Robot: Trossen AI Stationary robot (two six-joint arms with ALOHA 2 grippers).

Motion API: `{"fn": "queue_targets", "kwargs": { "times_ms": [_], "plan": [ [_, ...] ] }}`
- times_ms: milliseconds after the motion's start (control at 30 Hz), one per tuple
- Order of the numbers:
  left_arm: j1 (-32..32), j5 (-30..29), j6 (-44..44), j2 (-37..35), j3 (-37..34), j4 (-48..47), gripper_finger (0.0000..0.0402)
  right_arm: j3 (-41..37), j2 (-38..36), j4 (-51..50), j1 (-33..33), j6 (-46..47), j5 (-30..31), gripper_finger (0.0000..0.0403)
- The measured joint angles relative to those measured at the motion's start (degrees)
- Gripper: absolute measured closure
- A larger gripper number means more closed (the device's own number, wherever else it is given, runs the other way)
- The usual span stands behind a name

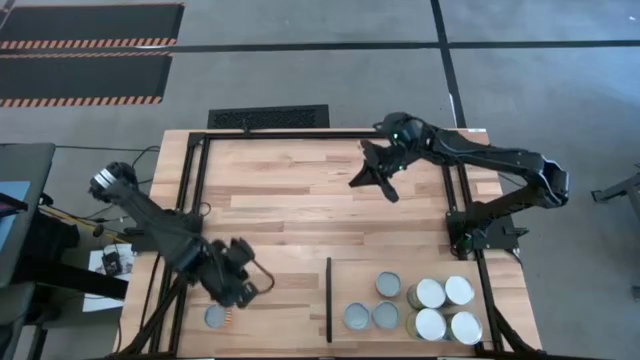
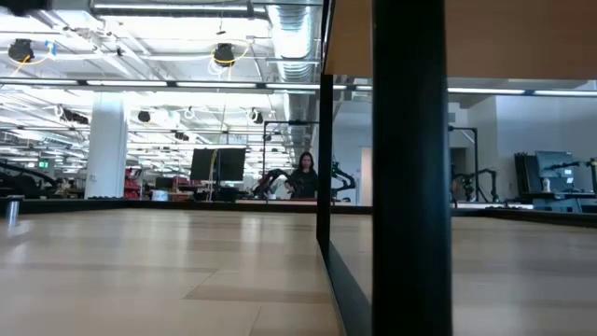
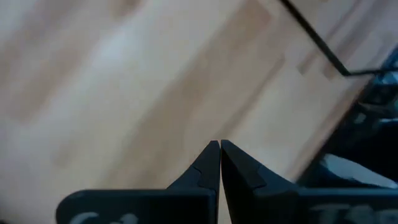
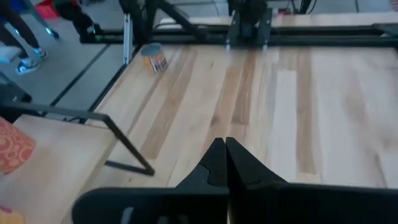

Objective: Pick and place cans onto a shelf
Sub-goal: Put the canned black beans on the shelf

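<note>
Pale plank tabletop (image 1: 290,200) is spreading under both arms, with grey workshop floor around it. One can (image 1: 215,317) is sitting alone at the near left edge, well apart from the shelf (image 1: 400,275); in the right wrist view it is showing as a small labelled tin (image 4: 153,58) by the frame. Seven cans (image 1: 415,305) are already crowding the shelf's near right corner, beyond the thin black divider (image 1: 329,298).

Your left gripper (image 1: 243,283) is hovering just beside that lone can, and its fingers are meeting tip to tip in its wrist view (image 3: 220,147). You are likely lining up the last pick, so spread the fingers before descending, centre them over the can's round top, and come down straight so you are not nudging it off the edge.

Your right gripper (image 1: 378,175) is waiting at the far side, its fingers pressed together too (image 4: 224,144).
</note>
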Motion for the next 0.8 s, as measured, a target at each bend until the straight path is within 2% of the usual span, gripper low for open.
{"fn": "queue_targets", "kwargs": {
  "times_ms": [133,267,367,533,667,800],
  "plan": [
    [-4.41,5.49,-12.00,5.63,3.08,0.49,0.0401,0.00,0.00,1.14,-1.99,-0.65,-2.12,0.0399],
    [-8.31,6.59,-25.95,10.63,5.10,1.24,0.0398,0.00,0.00,1.09,-2.98,-2.72,-2.27,0.0399],
    [-9.50,9.78,-32.49,13.47,5.23,3.00,0.0380,0.00,0.00,1.06,-3.61,-3.24,-2.71,0.0399],
    [-9.94,16.03,-35.50,18.78,5.25,3.41,0.0322,0.00,0.00,1.02,-4.44,-3.20,-4.85,0.0399],
    [-9.96,16.90,-37.50,21.61,5.25,2.61,0.0273,0.00,0.00,0.85,-4.42,-2.80,-4.90,0.0399],
    [-9.93,19.67,-40.63,22.83,5.22,0.72,0.0244,0.00,0.00,0.50,-4.42,-2.38,-4.93,0.0397]
  ]
}}
